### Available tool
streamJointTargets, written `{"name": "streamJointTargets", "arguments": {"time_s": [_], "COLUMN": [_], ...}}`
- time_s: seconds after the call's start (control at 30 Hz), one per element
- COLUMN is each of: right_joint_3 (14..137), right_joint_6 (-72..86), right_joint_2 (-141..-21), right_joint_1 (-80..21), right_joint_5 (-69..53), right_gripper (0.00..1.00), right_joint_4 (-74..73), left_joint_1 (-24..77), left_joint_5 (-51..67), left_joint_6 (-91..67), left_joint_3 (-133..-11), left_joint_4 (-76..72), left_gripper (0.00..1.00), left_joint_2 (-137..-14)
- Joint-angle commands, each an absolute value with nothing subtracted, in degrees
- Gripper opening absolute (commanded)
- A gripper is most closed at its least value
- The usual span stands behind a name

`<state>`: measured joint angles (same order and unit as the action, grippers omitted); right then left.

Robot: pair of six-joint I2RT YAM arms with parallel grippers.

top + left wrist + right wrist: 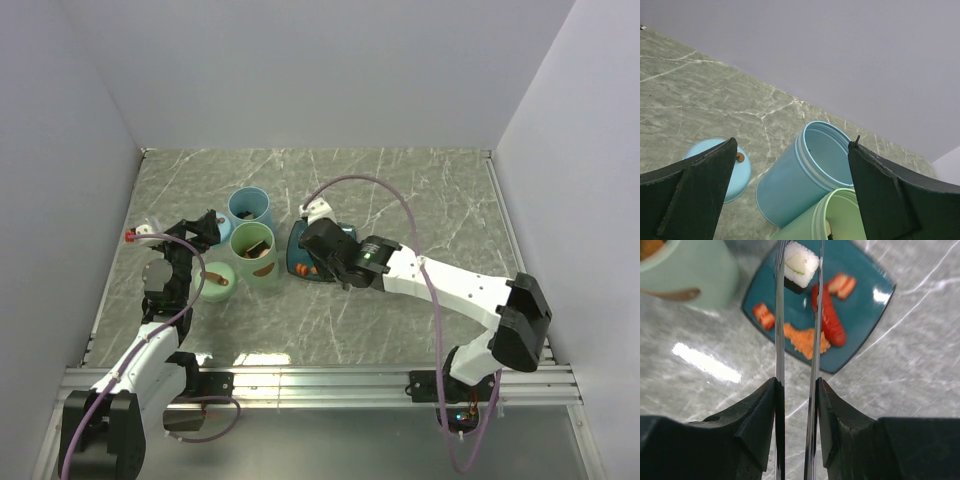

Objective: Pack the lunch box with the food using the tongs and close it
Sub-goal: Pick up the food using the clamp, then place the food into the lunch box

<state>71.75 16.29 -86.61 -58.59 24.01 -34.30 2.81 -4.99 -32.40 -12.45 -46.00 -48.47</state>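
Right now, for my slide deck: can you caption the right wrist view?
Right gripper squeezes thin silver metal tongs around a white rice roll over the teal square plate.

plate [867,315] teal | tongs [779,335] silver | sausage [830,317] red | table [920,375] grey, white-veined

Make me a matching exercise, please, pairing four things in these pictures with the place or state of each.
Things:
1. sushi roll
2. red sausage
3. blue tub
4. left gripper

Places or states:
a. open, holding nothing
b. lying on the teal plate beside the orange shreds
c. between the arms of the tongs
d. standing with no lid on

Pairs: 1-c, 2-b, 3-d, 4-a.
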Motion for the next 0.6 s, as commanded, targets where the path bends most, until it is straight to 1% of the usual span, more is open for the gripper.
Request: {"name": "streamJointTargets", "arguments": {"time_s": [0.0,0.27,0.57], "right_joint_3": [76.29,79.27,82.26], "right_joint_6": [13.72,9.41,6.42], "right_joint_2": [-81.22,-77.0,-80.32], "right_joint_1": [-58.36,-61.96,-67.14], "right_joint_5": [27.51,26.46,23.38], "right_gripper": [0.4,0.41,0.42], "right_joint_4": [-31.91,-28.66,-27.77], "left_joint_1": [2.55,2.55,2.55], "left_joint_5": [-5.27,-5.19,-5.1], "left_joint_6": [-32.7,-32.7,-32.7], "left_joint_3": [-13.1,-13.27,-13.27], "left_joint_4": [-47.81,-47.81,-47.99], "left_gripper": [0.99,0.99,0.99], "left_joint_2": [-47.72,-48.08,-48.16]}}
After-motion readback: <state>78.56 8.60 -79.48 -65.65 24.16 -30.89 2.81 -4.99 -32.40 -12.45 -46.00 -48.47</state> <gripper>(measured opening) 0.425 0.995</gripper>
